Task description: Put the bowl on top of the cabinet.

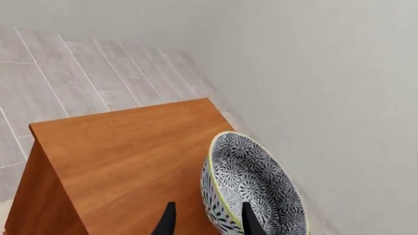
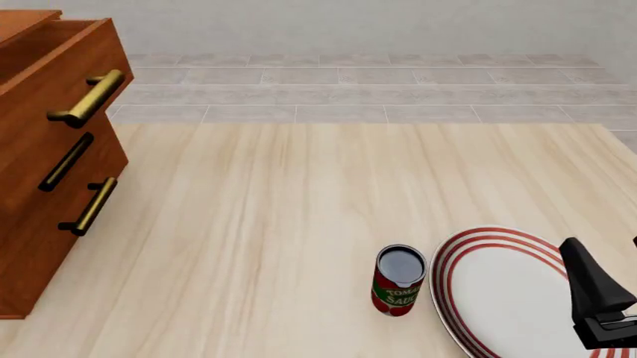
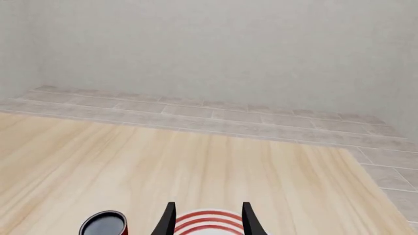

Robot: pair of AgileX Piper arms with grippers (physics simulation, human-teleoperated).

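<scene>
Closest to us in the front view, at about four o'clock, sits our right gripper (image 2: 609,313), a black claw hovering over the flat white plate with red rings (image 2: 497,291). From its own wrist camera we see its two dark fingers (image 3: 168,220) spread apart with nothing between them, the plate's red rings showing through the gap.

Just beside the plate, at about five o'clock in the front view, stands a small upright can with a red and green tomato sauce label (image 2: 400,280) on the pale wooden table (image 2: 298,209). Can and plate are close, though we cannot tell whether they touch.

At nine o'clock in the front view rises the large reddish-brown wooden drawer cabinet (image 2: 50,164), with brass and dark bar handles (image 2: 92,97) on its front and the top drawer pulled out.

Our left gripper (image 1: 207,223) appears only in its wrist view. Its fingers (image 1: 251,221) pinch the wall of the deep round bowl with a grey-and-white floral pattern and pale yellowish rim (image 1: 251,183), one finger inside, one outside. The bowl is tilted on its side over the cabinet's flat top (image 1: 124,152), near one edge; contact with the wood is hard to judge.
</scene>
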